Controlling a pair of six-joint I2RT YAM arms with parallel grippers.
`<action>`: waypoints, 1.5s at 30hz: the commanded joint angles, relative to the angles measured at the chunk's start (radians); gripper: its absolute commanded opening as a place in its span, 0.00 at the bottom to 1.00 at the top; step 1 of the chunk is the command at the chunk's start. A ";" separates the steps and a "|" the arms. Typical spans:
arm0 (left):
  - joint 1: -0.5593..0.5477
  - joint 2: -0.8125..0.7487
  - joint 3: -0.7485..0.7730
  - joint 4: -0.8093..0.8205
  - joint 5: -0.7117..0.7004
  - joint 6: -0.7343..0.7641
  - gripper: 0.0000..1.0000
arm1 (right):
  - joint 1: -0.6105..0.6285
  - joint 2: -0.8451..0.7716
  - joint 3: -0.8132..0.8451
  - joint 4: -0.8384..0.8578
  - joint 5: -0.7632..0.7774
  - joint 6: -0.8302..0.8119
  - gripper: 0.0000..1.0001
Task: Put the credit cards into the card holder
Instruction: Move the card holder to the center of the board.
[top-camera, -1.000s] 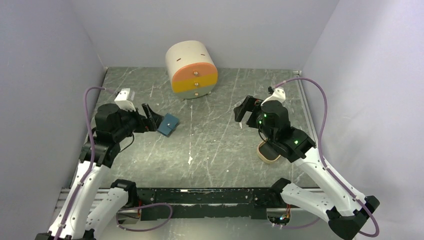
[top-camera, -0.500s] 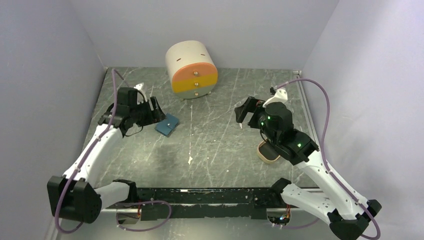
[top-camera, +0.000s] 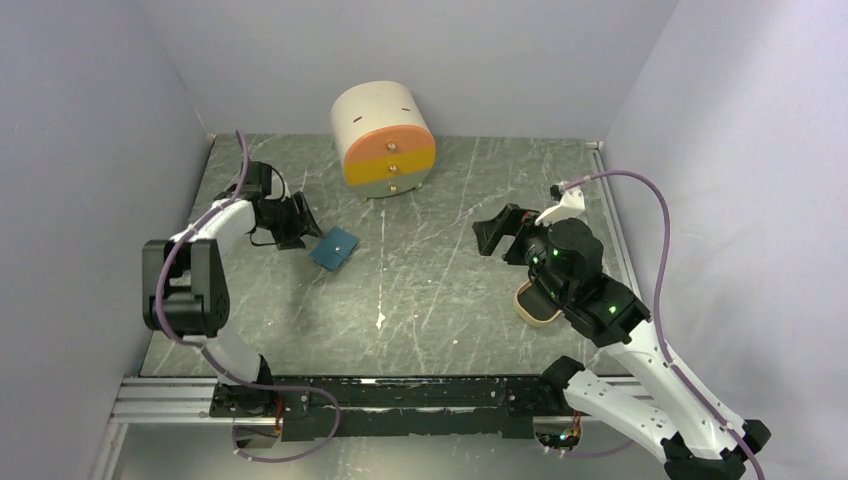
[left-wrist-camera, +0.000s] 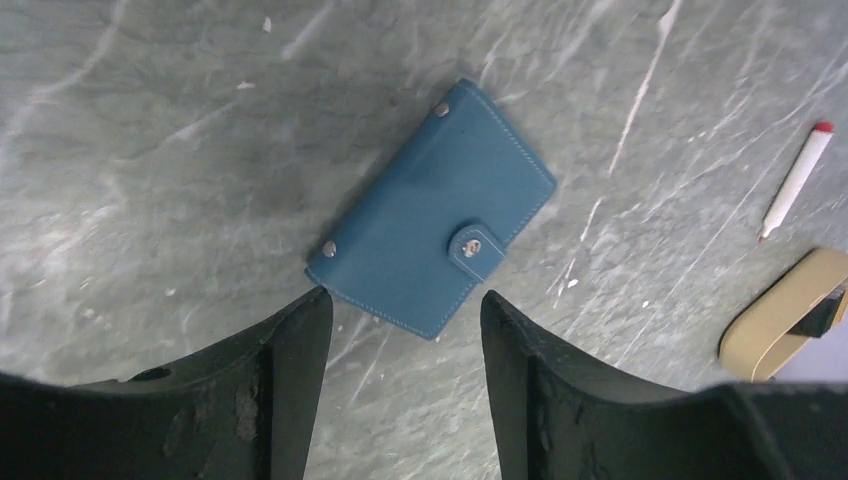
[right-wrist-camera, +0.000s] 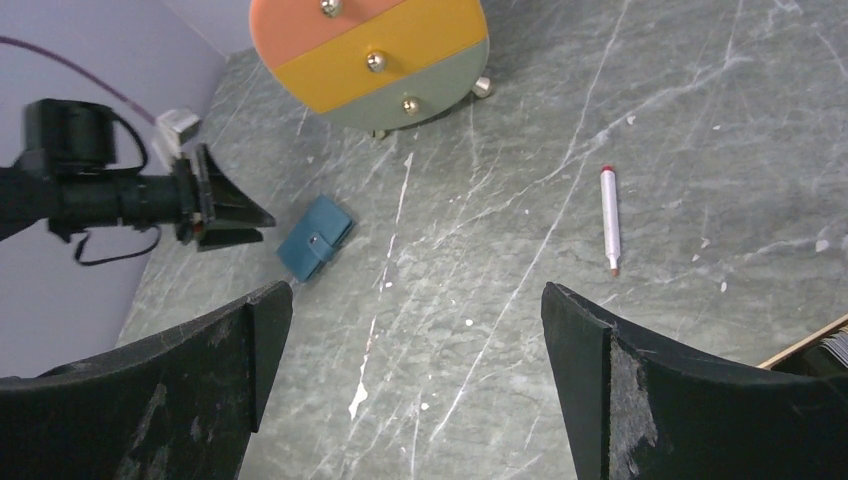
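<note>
Jaws of the left gripper (top-camera: 305, 222) are spread wide and nothing is gripped between them; they are pointed low over the desk (top-camera: 420, 300), near its left side. Just ahead of those jaws, slightly to their right in the top view, the card holder (left-wrist-camera: 432, 210) is laid flat on the desk. It is seen closed, with its dark teal-blue outside turned up and its small tab fastened by a metal snap; two further studs are shown along one long edge. In the left wrist view one corner of it is found close to the tip of one finger (left-wrist-camera: 290, 390); whether the two touch cannot be told. Well beyond the left jaws, toward the back wall, a cream drum-shaped drawer unit (top-camera: 385, 135) is stood, its round front banded in salmon, orange and grey-green, each band fitted with a small knob. Between the card holder and the right jaws a white pen (right-wrist-camera: 608, 218) with a red cap is laid on the desk, well apart from both; in the right wrist view it is placed ahead of the jaws, nearer one side. Jaws of the right gripper (top-camera: 487, 236) are likewise spread wide and are empty, and they are turned toward the left gripper. Behind them, under the right arm, a beige oval tray (top-camera: 527, 310) is rested on the desk. Its inside is mostly covered by the arm, so the credit cards cannot be made out.
</note>
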 joint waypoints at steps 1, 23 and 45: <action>0.005 0.115 0.058 0.014 0.117 0.080 0.61 | -0.007 -0.014 -0.010 0.024 -0.039 -0.011 0.99; -0.108 0.255 0.064 0.079 0.125 0.064 0.48 | -0.007 -0.093 -0.099 0.085 -0.054 -0.037 0.99; -0.360 0.020 -0.256 0.358 0.224 -0.184 0.09 | -0.007 -0.048 -0.199 0.024 -0.130 0.104 0.95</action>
